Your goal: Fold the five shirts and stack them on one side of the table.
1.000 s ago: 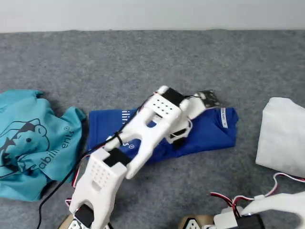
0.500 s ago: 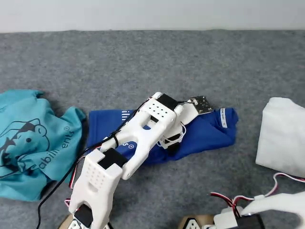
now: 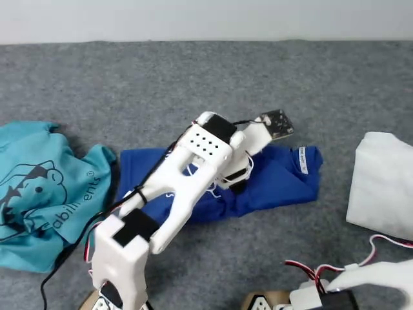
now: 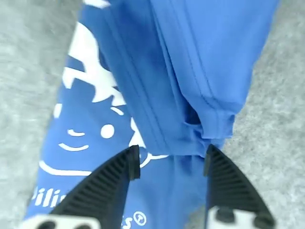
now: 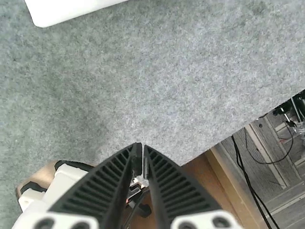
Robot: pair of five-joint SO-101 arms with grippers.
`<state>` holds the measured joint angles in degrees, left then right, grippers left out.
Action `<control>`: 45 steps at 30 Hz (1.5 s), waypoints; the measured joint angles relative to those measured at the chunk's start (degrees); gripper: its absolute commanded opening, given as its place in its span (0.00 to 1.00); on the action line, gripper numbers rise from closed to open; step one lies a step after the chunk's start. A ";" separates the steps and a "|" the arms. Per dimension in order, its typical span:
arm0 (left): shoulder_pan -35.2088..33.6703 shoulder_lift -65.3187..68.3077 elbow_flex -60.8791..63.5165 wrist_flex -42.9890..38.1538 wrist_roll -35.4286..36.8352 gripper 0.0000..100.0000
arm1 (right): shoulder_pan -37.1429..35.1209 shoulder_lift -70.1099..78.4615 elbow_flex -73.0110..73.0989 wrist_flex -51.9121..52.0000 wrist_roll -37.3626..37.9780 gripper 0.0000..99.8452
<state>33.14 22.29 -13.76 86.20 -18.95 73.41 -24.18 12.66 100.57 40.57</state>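
A blue shirt (image 3: 284, 174) with white print lies partly folded in the middle of the grey table (image 3: 193, 77). My left arm stretches over it from the front. In the left wrist view my left gripper (image 4: 171, 160) stands open just above the blue shirt (image 4: 200, 57), one finger (image 4: 125, 167) on either side of a folded seam. A teal shirt (image 3: 39, 194) lies crumpled at the left. A folded white shirt (image 3: 381, 184) rests at the right edge. My right gripper (image 5: 141, 151) is shut on nothing, low over bare table at the front right.
The table's front edge (image 5: 224, 138) runs close to my right gripper, with floor and cables beyond it. The white shirt's corner (image 5: 66, 9) lies past the right gripper. Open grey surface spans the back of the table.
My left arm rose a little over the blue shirt. The shirt's right part sits as before. The right arm kept still.
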 measured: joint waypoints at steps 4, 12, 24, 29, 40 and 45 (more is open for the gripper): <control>-2.55 -4.22 0.00 1.41 1.85 0.22 | 0.00 0.00 0.00 0.00 0.00 0.01; -23.03 -6.68 0.00 6.77 8.88 0.23 | 0.00 0.00 0.00 0.00 0.00 0.01; -46.51 -1.76 0.00 10.55 4.22 0.29 | 0.00 0.00 0.00 0.00 0.00 0.01; -46.86 5.01 0.00 11.08 2.46 0.28 | 0.00 0.00 0.00 0.00 0.00 0.01; -45.27 7.82 0.00 11.08 2.46 0.28 | 0.00 0.00 0.00 0.00 0.00 0.01; -42.99 7.56 0.00 12.31 2.46 0.28 | 0.00 0.00 0.00 0.00 0.00 0.01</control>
<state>-9.85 29.85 -13.76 98.51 -16.48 73.41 -24.18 12.66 100.57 40.57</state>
